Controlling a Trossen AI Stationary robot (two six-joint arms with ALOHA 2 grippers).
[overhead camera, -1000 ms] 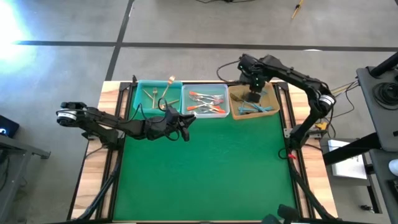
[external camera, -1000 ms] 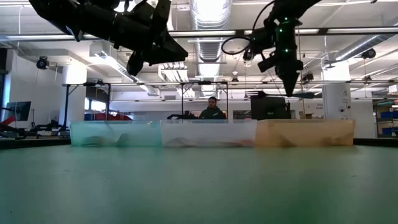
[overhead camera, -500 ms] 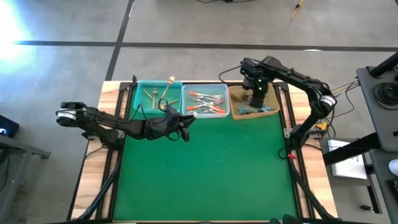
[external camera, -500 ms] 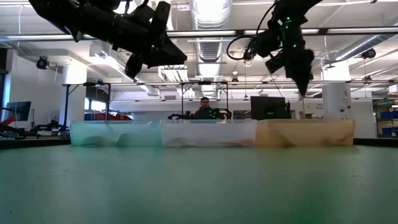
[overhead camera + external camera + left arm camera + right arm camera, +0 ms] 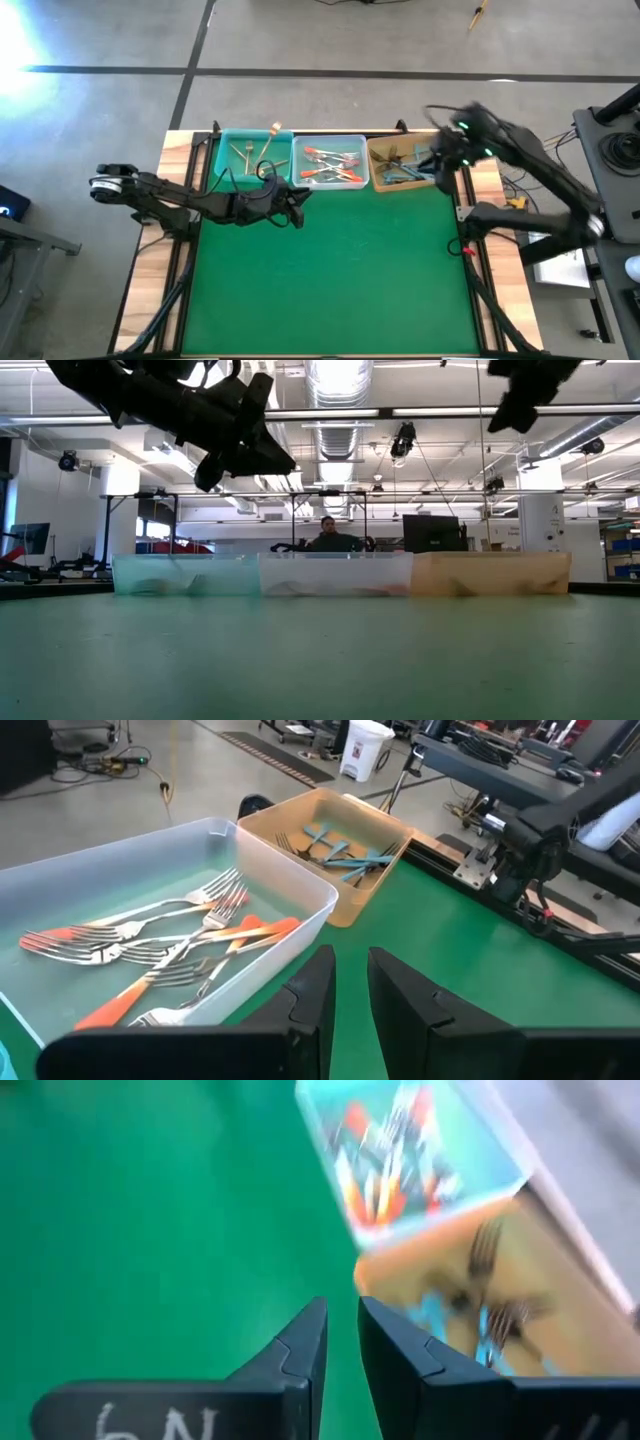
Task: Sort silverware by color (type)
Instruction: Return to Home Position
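All the silverware in view lies in three bins along the table's far edge. Gold forks (image 5: 252, 153) are in the teal bin (image 5: 226, 160), and one of them leans over its far rim. Orange-handled forks (image 5: 170, 935) are in the clear bin (image 5: 300, 890). Teal-blue-handled forks (image 5: 345, 855) are in the tan bin (image 5: 375, 885). My left gripper (image 5: 350, 965) hovers above the mat just near of the clear bin, slightly open, holding nothing. My right gripper (image 5: 341, 1315) hangs high by the tan bin's right end (image 5: 443, 162), blurred, slightly open and holding nothing.
The green mat (image 5: 330, 270) stretches from the bins to the near edge with nothing lying on it. Black rails (image 5: 462, 215) run along the table's left and right sides. In the low view a person (image 5: 332, 538) sits in the room beyond the bins.
My right gripper has swung from over the tan bin up and toward the table's right edge, tipping from pointing steeply down to a shallower slant. Nothing hangs from it. The fork it held before now lies in the tan bin.
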